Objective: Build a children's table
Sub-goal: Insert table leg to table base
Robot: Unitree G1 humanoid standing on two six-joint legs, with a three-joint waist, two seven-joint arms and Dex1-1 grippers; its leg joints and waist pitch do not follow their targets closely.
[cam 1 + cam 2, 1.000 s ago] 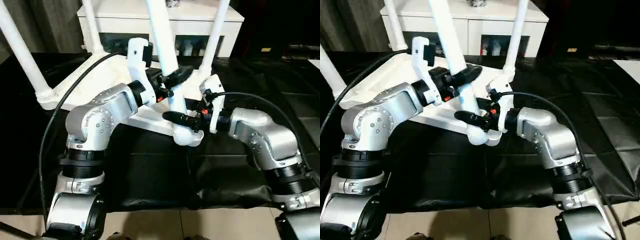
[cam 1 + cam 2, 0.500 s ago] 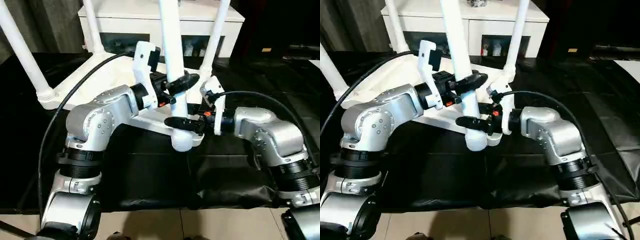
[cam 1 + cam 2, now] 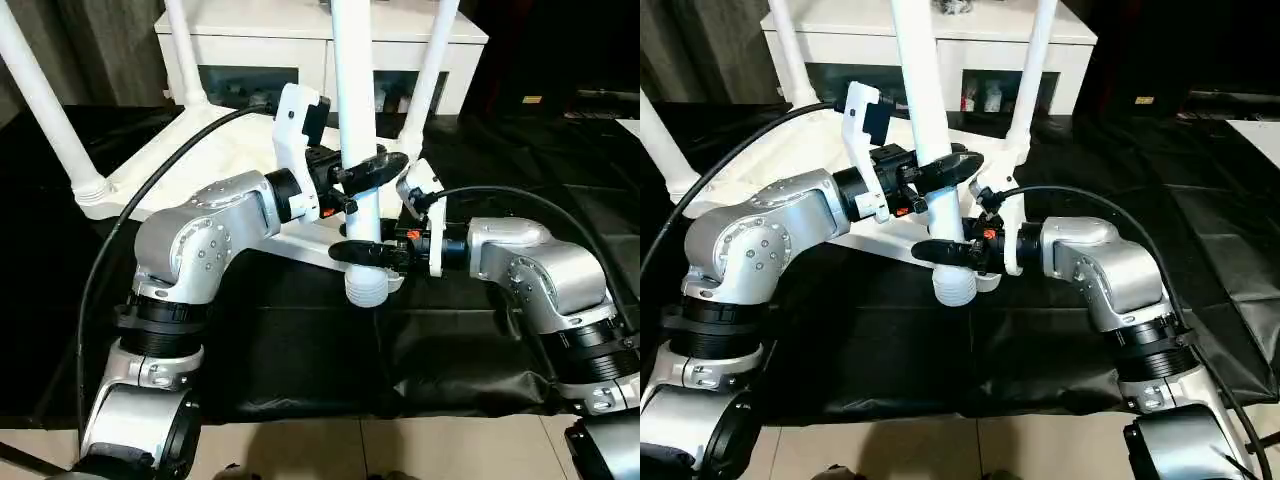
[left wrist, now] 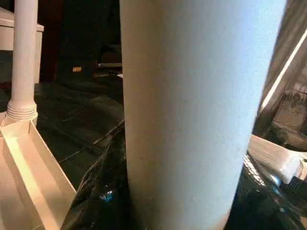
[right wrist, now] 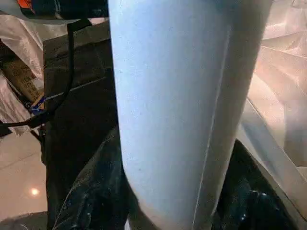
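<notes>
While both clamp it, left pincer (image 3: 362, 172) and right pincer (image 3: 362, 251) apparently hold leg (image 3: 356, 110) upright.

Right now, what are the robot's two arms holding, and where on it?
Both hold one white table leg. The left end effector grips its lower shaft; the right end effector grips lower, just above the threaded end over the corner socket.
</notes>
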